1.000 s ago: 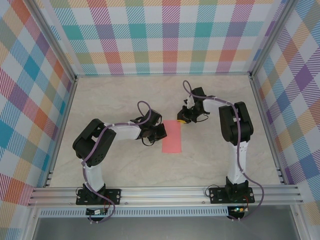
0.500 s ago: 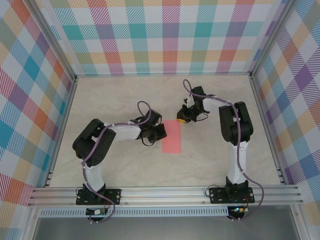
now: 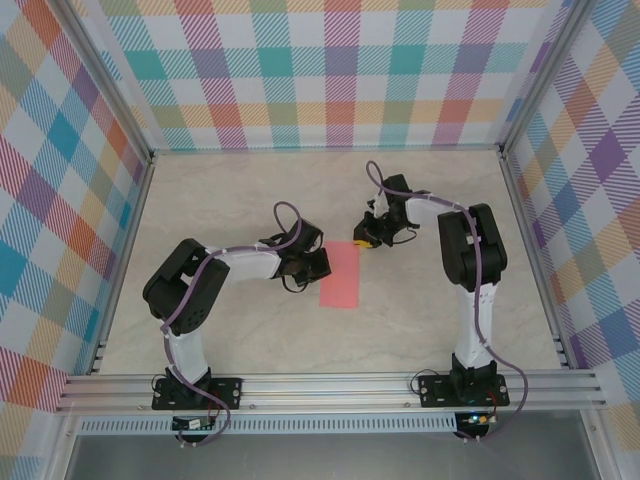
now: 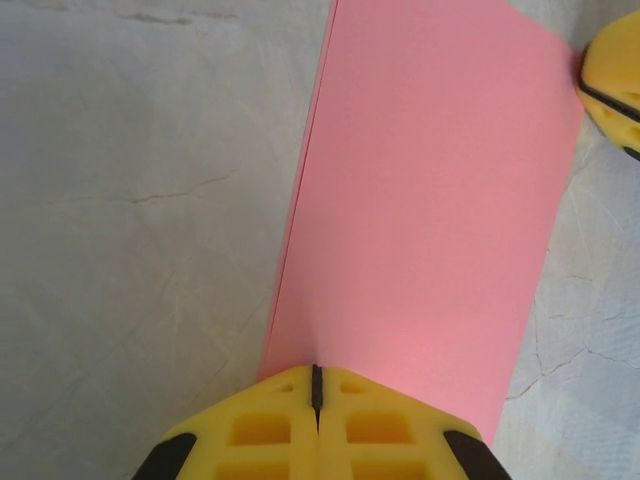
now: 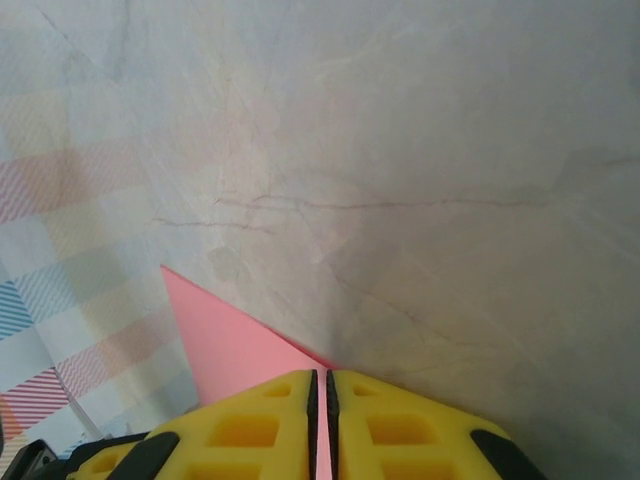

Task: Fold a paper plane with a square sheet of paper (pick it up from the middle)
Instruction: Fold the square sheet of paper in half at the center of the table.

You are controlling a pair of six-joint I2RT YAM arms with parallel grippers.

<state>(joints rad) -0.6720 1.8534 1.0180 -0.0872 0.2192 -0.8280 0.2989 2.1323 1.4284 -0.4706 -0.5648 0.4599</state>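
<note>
Salmon-pink sheet of paper (image 3: 340,274) lies flat on the table (image 3: 250,340), doubled into a long rectangle. I see my left gripper (image 4: 316,370) fully closed, its tips on the sheet's left long edge. My right gripper (image 5: 321,375) sits at the sheet's far right corner with its fingers nearly together. I cannot tell whether they pinch it.

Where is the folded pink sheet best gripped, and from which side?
Likely the middle of a long edge, approached low from the side: the square sheet of paper lies flat on the table, offering nothing to pinch from above.
</note>
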